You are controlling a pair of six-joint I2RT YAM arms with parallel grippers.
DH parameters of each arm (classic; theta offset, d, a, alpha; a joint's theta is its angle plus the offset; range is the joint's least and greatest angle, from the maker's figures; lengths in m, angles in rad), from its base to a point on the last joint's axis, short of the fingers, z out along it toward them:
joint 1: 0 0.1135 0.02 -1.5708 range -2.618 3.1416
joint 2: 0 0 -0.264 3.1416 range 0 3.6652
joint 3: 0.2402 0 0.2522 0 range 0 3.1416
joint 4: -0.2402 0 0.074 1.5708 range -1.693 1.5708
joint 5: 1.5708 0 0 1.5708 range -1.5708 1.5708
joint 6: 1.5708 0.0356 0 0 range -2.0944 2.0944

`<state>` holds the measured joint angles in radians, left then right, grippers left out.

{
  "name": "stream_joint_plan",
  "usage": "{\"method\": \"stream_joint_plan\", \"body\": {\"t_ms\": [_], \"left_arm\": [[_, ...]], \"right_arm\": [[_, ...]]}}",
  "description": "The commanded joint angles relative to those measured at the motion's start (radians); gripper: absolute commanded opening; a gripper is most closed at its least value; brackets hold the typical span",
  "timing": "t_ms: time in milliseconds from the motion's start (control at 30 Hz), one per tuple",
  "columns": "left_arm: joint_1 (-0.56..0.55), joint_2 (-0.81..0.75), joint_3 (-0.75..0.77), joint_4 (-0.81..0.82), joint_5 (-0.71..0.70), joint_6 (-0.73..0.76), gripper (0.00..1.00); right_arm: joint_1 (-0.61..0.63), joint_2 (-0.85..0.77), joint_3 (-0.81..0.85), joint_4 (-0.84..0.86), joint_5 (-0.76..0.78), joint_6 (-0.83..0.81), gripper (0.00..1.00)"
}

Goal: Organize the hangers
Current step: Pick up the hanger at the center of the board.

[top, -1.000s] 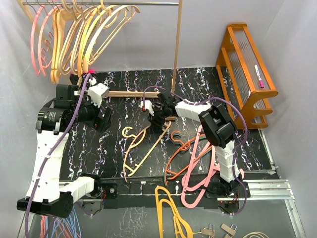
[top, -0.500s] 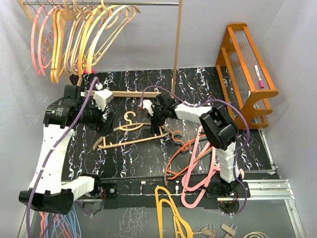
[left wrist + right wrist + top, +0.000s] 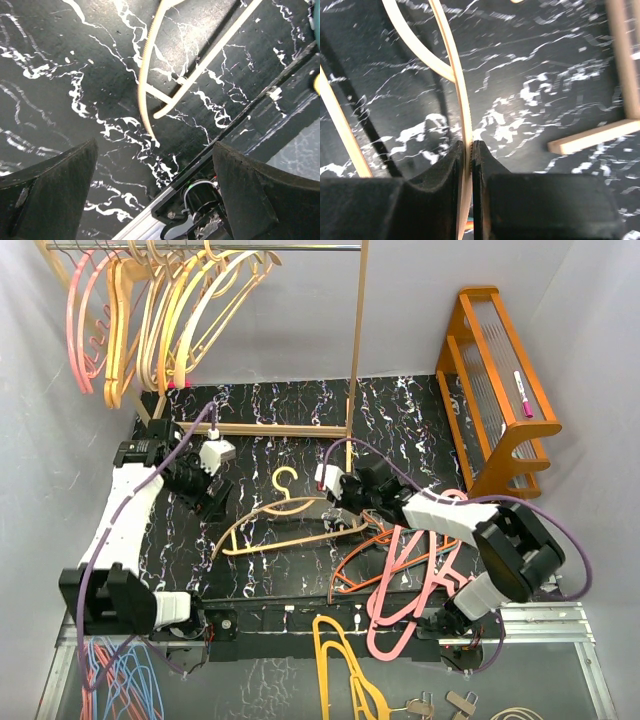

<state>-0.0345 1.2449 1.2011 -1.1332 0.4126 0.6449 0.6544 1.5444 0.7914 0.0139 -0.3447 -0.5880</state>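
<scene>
A pale tan hanger (image 3: 280, 538) spans the middle of the black marbled mat (image 3: 420, 420). It is thin and finely ridged along its curved edge, with its yellowish hook pointing toward the far edge and its long bar running left to right. A bunch of hangers (image 3: 150, 320) in pink, orange and tan hangs at the left end of the metal rail (image 3: 300, 248) above the mat's far left corner. A tangled heap (image 3: 405, 560) of pink, salmon and orange ones lies by the front right corner. The right gripper (image 3: 338, 502) reaches in low from the right, forearm stretched leftward, its fingers (image 3: 445, 165) pinched tight on the hanger's thin rod. The left gripper (image 3: 208, 502) hangs over the hanger's left end, elbow raised and wrist tipped down, jaws spread wide — the curved end shows on the mat beneath them.
</scene>
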Motion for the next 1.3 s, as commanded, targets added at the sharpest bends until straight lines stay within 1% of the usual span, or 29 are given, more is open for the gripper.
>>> {"method": "stream_joint_plan", "body": {"t_ms": [0,100,200,367,500,600,733,833,900,933,1100,1133,1267], "left_arm": [[0.098,0.147,0.019,-0.056,0.262,0.17,0.97],[0.112,0.236,0.018,-0.112,0.341,0.253,0.97],[0.113,0.285,-0.028,-0.088,0.362,0.286,0.97],[0.119,0.298,-0.112,0.128,0.289,0.221,0.97],[0.123,0.292,-0.157,0.285,0.275,0.179,0.97],[0.123,0.3,-0.184,0.368,0.289,0.15,0.97],[0.123,0.346,-0.2,0.423,0.319,0.133,0.97],[0.123,0.385,-0.191,0.394,0.349,0.156,0.97],[0.123,0.414,-0.176,0.333,0.382,0.192,0.97],[0.122,0.434,-0.169,0.289,0.398,0.216,0.95],[0.119,0.525,-0.145,0.11,0.412,0.35,0.81],[0.12,0.537,-0.144,0.087,0.412,0.368,0.77],[0.121,0.548,-0.15,0.026,0.429,0.413,0.66]], "right_arm": [[-0.002,-0.108,-0.039,0.208,0.09,-0.037,0.08],[-0.001,-0.143,-0.067,0.248,0.098,-0.034,0.08],[-0.002,-0.17,-0.089,0.287,0.102,-0.028,0.08],[-0.001,-0.198,-0.109,0.311,0.069,-0.031,0.08],[-0.001,-0.204,-0.115,0.311,0.055,-0.037,0.08],[-0.002,-0.207,-0.118,0.309,0.049,-0.038,0.08],[-0.001,-0.208,-0.119,0.302,0.026,-0.035,0.08],[-0.002,-0.202,-0.119,0.301,0.031,-0.035,0.08],[-0.002,-0.196,-0.118,0.307,0.039,-0.039,0.08],[-0.002,-0.193,-0.12,0.316,0.046,-0.037,0.08],[-0.002,-0.189,-0.146,0.392,0.085,-0.022,0.08],[-0.001,-0.188,-0.151,0.413,0.095,-0.021,0.08],[-0.002,-0.178,-0.156,0.44,0.108,-0.018,0.08]]}}
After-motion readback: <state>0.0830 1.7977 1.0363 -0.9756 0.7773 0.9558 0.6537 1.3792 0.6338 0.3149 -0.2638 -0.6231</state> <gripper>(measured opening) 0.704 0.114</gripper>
